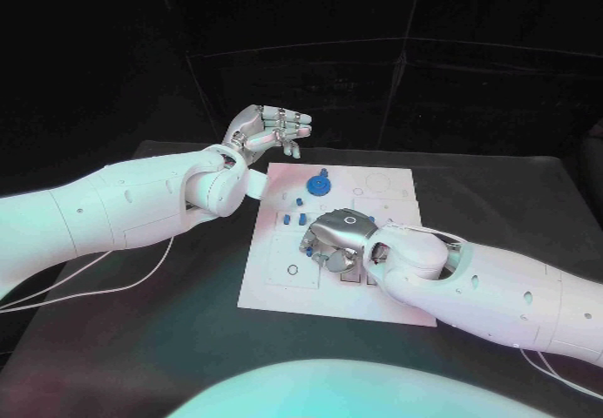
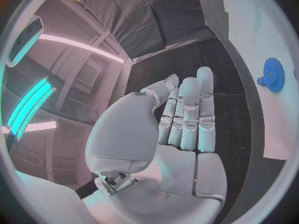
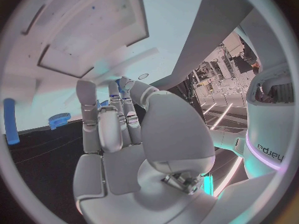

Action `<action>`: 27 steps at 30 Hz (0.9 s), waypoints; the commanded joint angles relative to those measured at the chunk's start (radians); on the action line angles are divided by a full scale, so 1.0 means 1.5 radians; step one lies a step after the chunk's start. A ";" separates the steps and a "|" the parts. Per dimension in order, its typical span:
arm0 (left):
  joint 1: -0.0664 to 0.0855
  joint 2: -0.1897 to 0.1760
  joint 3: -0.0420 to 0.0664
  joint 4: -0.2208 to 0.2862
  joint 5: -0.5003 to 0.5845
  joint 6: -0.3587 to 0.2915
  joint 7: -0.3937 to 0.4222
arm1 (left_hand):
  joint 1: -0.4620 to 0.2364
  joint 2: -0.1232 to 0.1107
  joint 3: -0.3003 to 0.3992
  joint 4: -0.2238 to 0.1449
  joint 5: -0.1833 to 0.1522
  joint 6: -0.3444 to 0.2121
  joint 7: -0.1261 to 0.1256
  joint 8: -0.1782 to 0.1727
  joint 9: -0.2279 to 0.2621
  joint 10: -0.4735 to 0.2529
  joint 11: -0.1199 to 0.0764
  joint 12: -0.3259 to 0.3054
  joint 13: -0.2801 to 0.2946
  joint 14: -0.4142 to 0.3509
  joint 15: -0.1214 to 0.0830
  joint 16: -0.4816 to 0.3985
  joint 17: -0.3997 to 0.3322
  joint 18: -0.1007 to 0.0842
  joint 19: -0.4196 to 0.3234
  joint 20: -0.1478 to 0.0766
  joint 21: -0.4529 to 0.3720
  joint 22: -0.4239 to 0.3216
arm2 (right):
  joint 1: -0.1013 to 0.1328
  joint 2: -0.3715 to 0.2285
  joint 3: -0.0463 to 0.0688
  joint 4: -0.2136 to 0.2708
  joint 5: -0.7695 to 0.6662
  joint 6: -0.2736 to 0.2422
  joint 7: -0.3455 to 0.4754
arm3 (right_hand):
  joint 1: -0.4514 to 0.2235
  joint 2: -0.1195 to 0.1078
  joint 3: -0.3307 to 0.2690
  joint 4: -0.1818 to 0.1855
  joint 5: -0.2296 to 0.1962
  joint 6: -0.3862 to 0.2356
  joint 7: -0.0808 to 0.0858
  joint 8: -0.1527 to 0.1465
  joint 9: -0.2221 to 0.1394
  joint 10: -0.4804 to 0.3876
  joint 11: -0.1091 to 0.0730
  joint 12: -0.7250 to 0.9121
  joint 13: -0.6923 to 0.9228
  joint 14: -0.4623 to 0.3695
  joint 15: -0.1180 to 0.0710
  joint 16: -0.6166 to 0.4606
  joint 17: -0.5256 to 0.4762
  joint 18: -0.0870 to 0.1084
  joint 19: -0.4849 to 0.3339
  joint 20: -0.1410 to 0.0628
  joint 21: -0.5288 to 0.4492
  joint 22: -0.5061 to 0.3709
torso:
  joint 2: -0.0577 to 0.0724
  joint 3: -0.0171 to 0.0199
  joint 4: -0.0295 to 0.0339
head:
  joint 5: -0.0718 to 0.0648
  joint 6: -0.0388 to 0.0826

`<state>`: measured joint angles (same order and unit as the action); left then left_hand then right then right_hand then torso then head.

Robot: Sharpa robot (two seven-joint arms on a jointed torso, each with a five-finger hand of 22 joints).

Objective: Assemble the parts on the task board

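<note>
Task board (image 1: 279,283) — one blue gear (image 1: 319,185); left robot hand (image 1: 267,131) partly closed, empty — right robot hand (image 1: 333,239) unclear.

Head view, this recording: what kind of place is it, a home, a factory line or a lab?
Most likely a robot lab or test bench. A white task board with small blue parts, among them a blue gear, lies on a black table against dark curtains, with the left hand and right hand over it.
</note>
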<state>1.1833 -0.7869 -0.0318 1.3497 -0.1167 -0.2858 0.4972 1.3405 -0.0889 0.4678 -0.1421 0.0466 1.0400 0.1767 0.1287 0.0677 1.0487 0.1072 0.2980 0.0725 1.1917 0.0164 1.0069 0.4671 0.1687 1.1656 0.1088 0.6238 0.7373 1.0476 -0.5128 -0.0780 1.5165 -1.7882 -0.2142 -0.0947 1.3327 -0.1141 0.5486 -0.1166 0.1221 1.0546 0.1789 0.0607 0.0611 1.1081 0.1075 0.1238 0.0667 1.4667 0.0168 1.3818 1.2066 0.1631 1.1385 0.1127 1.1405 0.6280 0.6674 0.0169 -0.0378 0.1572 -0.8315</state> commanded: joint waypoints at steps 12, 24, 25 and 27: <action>0.002 -0.001 0.001 -0.001 0.002 0.012 -0.005 | -0.003 0.001 -0.006 0.001 0.003 -0.007 -0.001 0.003 0.000 -0.007 0.000 0.004 -0.001 -0.004 0.001 -0.003 -0.001 0.008 -0.006 0.002 -0.003 0.001 | -0.002 -0.042 -0.002 0.033 0.015 -0.087 0.001 | -0.011 -0.014 -0.022 0.002 0.004 -0.066 0.011 0.003 0.003 -0.063 0.016 -0.018 -0.001 0.016 0.013 -0.016 -0.029 0.008 -0.021 0.016 -0.026 -0.043 | -0.001 0.0001 -0.0009 | -0.001 0.005; 0.001 -0.004 0.000 -0.002 0.002 0.013 -0.006 | -0.003 0.001 -0.006 0.001 0.003 -0.007 -0.001 0.003 0.000 -0.008 0.000 0.004 -0.001 -0.005 0.001 -0.003 -0.001 0.008 -0.007 0.002 -0.003 0.001 | 0.035 -0.146 0.031 0.107 0.041 -0.097 -0.035 | -0.016 -0.021 -0.035 0.008 0.007 -0.058 0.000 0.004 0.004 -0.056 0.008 -0.003 -0.001 0.016 0.009 -0.015 -0.029 0.008 -0.018 0.012 -0.027 -0.043 | 0.000 -0.0002 -0.0022 | -0.019 0.019; 0.001 -0.004 0.000 -0.002 0.002 0.013 -0.006 | -0.003 0.001 -0.007 0.001 0.003 -0.007 -0.001 0.003 0.000 -0.009 0.000 0.004 -0.001 -0.005 0.001 -0.003 -0.001 0.008 -0.007 0.002 -0.003 0.001 | 0.040 -0.154 0.034 0.108 0.043 -0.089 -0.042 | -0.019 -0.024 -0.042 0.010 0.004 -0.059 -0.003 0.003 0.004 -0.058 0.006 -0.001 -0.001 0.016 0.007 -0.015 -0.029 0.008 -0.017 0.011 -0.028 -0.044 | 0.000 -0.0003 -0.0016 | -0.022 0.020; 0.001 -0.004 0.000 -0.002 0.002 0.014 -0.006 | -0.003 0.001 -0.007 0.001 0.003 -0.007 -0.001 0.003 0.000 -0.009 0.000 0.004 -0.001 -0.005 0.001 -0.003 -0.001 0.008 -0.007 0.002 -0.003 0.001 | 0.050 -0.166 0.038 0.106 0.046 -0.071 -0.054 | -0.022 -0.030 -0.059 0.015 0.002 -0.063 -0.007 0.002 0.004 -0.065 0.004 0.002 -0.001 0.016 0.005 -0.016 -0.031 0.008 -0.017 0.009 -0.032 -0.048 | 0.000 -0.0003 -0.0013 | -0.025 0.023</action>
<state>1.1836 -0.7932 -0.0320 1.3464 -0.1166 -0.2779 0.4862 1.3404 -0.0888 0.4649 -0.1393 0.0466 1.0361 0.1729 0.1287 0.0677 1.0415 0.1073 0.2980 0.0717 1.1917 0.0164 1.0069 0.4663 0.1687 1.1622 0.1123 0.6238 0.7373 1.1163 -0.7570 -0.0219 1.6742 -1.7414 -0.3387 -0.1292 1.2971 -0.1496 0.4677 -0.0965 0.1314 0.9576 0.1756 0.0658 0.0671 1.0127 0.1173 0.1225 0.0657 1.4649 0.0323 1.3593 1.1613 0.1631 1.1137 0.1314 1.0982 0.5585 0.6664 0.0166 -0.0403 0.1250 -0.8008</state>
